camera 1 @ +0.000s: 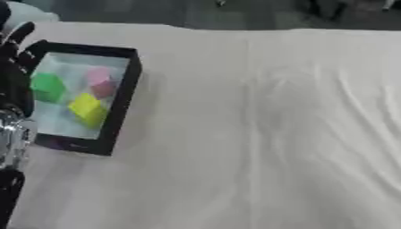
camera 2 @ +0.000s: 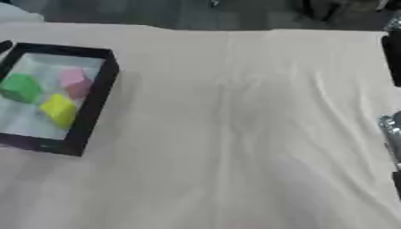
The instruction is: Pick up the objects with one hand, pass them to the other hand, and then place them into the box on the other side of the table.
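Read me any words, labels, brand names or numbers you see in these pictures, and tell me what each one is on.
None can be read. The black box, the green block, pink block and yellow block inside it, and the white tablecloth show no lettering.

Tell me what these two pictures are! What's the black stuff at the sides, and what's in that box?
Both pictures come from a robot's two camera eyes, looking down at its table, which has a pale cloth on it. The black and silver stuff at the edges is the robot's arms. Its left hand shows at the left edge, beside the black box, with its fingers spread open. Its right arm just peeks in at the right edge; that hand is hidden. Inside the box lie three blocks: a green block, a pink block and a yellow block. Neither hand seems to hold anything.
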{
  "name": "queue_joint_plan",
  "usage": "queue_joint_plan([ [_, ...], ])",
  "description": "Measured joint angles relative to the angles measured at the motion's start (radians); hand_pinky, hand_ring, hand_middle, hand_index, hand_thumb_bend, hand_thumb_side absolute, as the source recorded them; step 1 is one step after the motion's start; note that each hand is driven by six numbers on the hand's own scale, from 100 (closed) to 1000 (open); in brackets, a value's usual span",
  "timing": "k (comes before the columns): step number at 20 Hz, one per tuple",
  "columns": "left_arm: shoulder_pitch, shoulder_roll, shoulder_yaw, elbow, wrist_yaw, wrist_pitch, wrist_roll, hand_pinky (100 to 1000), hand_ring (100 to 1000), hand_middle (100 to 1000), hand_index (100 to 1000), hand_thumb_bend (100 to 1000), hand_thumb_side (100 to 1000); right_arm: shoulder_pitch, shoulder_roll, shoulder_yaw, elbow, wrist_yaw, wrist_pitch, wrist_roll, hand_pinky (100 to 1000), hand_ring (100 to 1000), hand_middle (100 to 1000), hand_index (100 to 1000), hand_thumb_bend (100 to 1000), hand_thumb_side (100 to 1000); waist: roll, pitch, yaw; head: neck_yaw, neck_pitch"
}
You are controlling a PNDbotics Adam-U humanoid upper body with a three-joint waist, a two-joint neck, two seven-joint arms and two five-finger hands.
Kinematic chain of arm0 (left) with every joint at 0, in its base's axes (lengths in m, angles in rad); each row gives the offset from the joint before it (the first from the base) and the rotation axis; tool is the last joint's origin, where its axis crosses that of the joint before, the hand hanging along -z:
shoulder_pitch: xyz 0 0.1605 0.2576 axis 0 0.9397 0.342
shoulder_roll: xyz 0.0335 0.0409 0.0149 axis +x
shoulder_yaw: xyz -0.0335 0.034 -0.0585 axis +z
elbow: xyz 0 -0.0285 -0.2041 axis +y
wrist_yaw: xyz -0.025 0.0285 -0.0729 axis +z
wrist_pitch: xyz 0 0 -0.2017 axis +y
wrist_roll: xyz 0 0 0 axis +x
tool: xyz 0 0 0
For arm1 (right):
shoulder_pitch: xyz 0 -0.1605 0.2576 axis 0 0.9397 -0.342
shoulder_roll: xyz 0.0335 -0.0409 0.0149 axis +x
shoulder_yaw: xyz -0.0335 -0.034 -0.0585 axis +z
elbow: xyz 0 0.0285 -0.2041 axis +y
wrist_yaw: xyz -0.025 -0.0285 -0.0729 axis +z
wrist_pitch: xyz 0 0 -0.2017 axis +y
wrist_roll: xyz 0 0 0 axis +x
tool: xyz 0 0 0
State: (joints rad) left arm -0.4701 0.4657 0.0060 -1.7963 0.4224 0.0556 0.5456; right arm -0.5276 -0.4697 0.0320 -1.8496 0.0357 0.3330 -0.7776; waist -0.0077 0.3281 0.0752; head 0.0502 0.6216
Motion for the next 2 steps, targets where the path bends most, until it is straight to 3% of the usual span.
queue_joint_plan([
  [2,0.0,0.0,0.0,0.0,0.0,-0.001,-0.001,774,861,968,905,152,808,0.0,0.0,0.0,0.001,-0.002,-0.001,-0.003,820,917,884,790,100,456,0.0,0.0,0.0,0.0,0.0],
])
